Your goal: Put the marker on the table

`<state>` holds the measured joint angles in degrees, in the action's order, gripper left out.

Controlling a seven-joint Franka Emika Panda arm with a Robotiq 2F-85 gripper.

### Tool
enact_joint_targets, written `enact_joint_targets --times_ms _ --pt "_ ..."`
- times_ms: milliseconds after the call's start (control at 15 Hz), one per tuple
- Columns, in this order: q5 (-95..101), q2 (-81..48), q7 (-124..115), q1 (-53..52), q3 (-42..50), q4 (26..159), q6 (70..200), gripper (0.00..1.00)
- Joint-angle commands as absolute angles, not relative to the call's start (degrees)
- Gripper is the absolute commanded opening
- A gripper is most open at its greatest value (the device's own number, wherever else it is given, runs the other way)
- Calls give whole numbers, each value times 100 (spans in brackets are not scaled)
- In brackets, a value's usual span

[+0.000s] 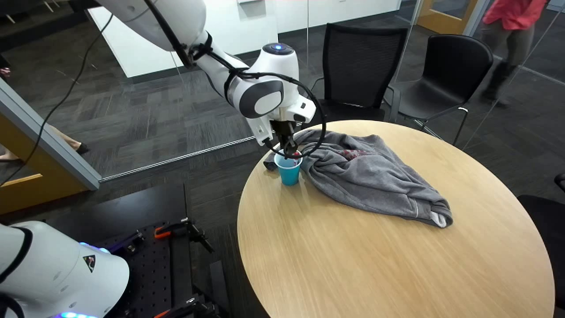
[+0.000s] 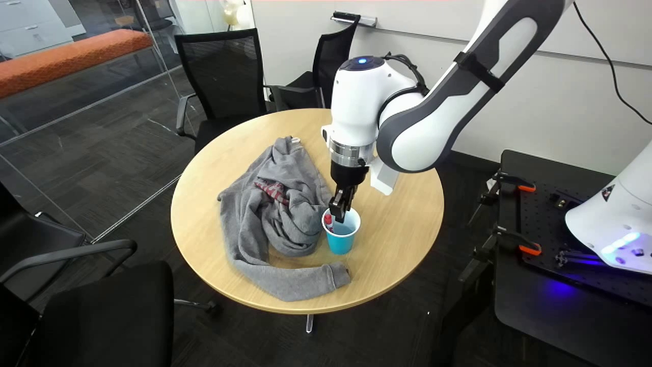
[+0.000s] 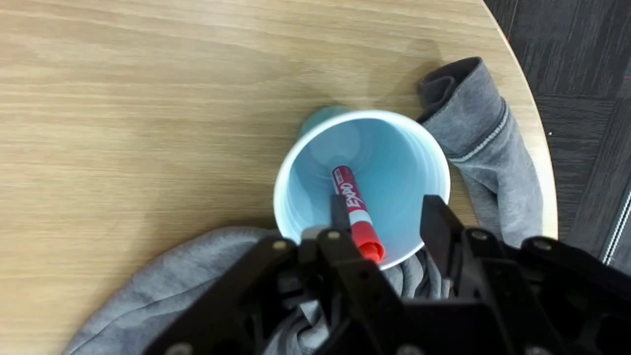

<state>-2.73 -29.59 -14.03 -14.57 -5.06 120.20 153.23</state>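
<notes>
The red marker (image 3: 361, 216) leans inside the blue cup (image 3: 404, 167), its red cap up near the rim. The cap also shows in both exterior views (image 1: 296, 155) (image 2: 328, 219). The cup (image 1: 289, 174) (image 2: 340, 243) stands upright on the round light-wood table (image 1: 353, 256) (image 2: 402, 239) (image 3: 123, 123). My gripper (image 3: 386, 204) is open, with its fingertips over the cup mouth. The marker lies between the fingers, close beside the left one in the wrist view. I cannot tell if they touch. In both exterior views the gripper (image 1: 289, 145) (image 2: 340, 206) points down at the cup.
A crumpled grey cloth garment (image 1: 366, 181) (image 2: 295, 219) lies right beside the cup. Its sleeve (image 3: 503, 153) reaches toward the table edge. Black chairs (image 1: 364, 70) (image 2: 224, 76) stand around the table. A black cable loop (image 1: 320, 119) hangs by the wrist.
</notes>
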Motion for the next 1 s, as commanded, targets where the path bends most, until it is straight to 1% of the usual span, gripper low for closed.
enact_joint_targets --times_ms 0,200,533,933 --pt "-240 -3019 -1594 -1544 -436 11978 15350 46" --pt "-238 -3092 -1580 -1537 -427 11911 15324 50" --pt "-285 -3296 -1511 -1471 -425 11691 15285 45" --pt "-309 -3630 -1450 -1416 -425 11304 15189 46"
